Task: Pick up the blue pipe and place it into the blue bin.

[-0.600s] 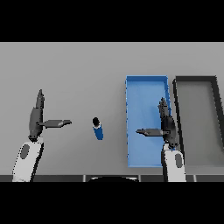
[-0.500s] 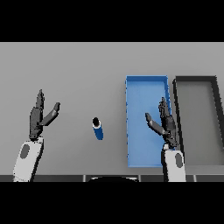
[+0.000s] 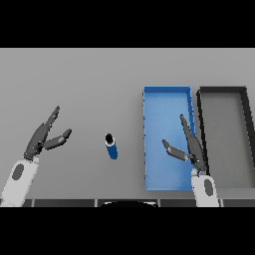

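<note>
Head view looks down on a grey desk [image 3: 89, 79]. A short blue pipe [image 3: 111, 147] with a dark end stands upright on the desk near its front edge, about midway across, its dark end facing up. Nothing touches it.

To the right of the pipe sits the blue bin [image 3: 167, 97], a long tray running from the front edge toward the middle of the desk. Just beside it, toward the right edge of the desk, sits a dark grey bin [image 3: 221, 92] of much the same shape; the two stand side by side with a narrow strip of desk between them.

Left hand [image 3: 44, 139] hovers over the left front part of the desk, well apart from the pipe, fingers straight and spread with the thumb held out toward the pipe; it holds nothing.

Right hand [image 3: 191, 148] shows over the right side of the blue bin, near its front end, fingers straight and pointing away from the robot, thumb stretched out to the left over the bin's floor. It too holds nothing.
</note>
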